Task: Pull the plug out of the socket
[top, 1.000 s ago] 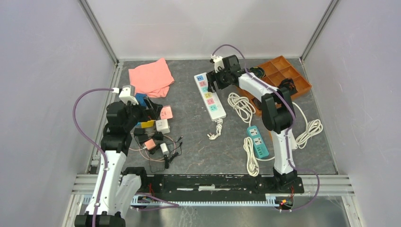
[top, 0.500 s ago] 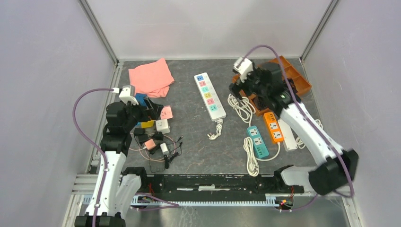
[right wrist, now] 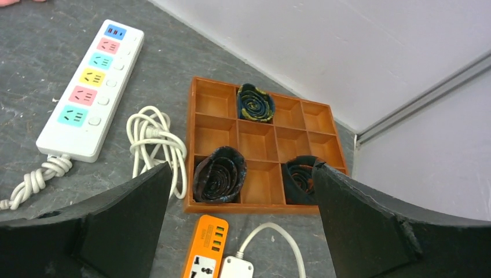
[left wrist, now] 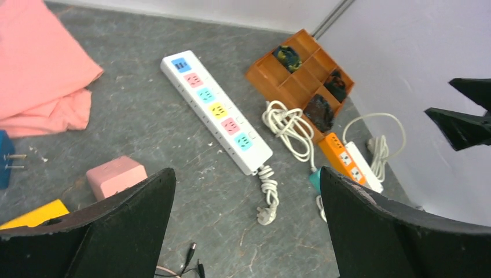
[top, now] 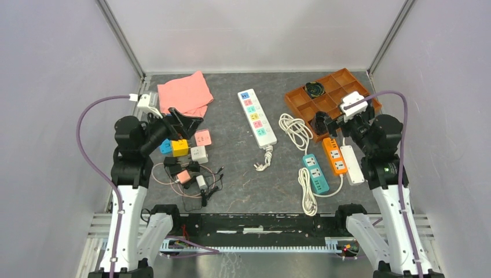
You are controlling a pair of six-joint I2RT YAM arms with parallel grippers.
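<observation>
So the grey table mat (top: 243, 188) is pretty busy. Biggest thing on it, ahead of the crumpled pink cloth (top: 185, 95) at far left, is the orange-brown wooden compartment tray (top: 343, 79) at far right, with dark rolled-up things in a few cells that I honestly can't identify.

The long white power strip with blue, pink, green and yellow outlet faces (top: 257, 117) lies flat in the far middle of the table, between the two arms and well apart from both. All its coloured faces show, and its knotted white cord (top: 267, 156) trails toward the near edge.

The left gripper (top: 185, 123) hangs above a pile of small coloured adapters (top: 188, 153) with its fingers spread wide and nothing between them. The strip sits off to its right. The right gripper (top: 331, 123) is spread just as wide and empty, up over the tray's near edge, with the strip off to its left.

Near the right arm are a short teal strip (top: 315, 172), an orange one (top: 335, 155) and a white one (top: 352, 164).

In the right wrist view the cord's end is cut off at the frame edge.
</observation>
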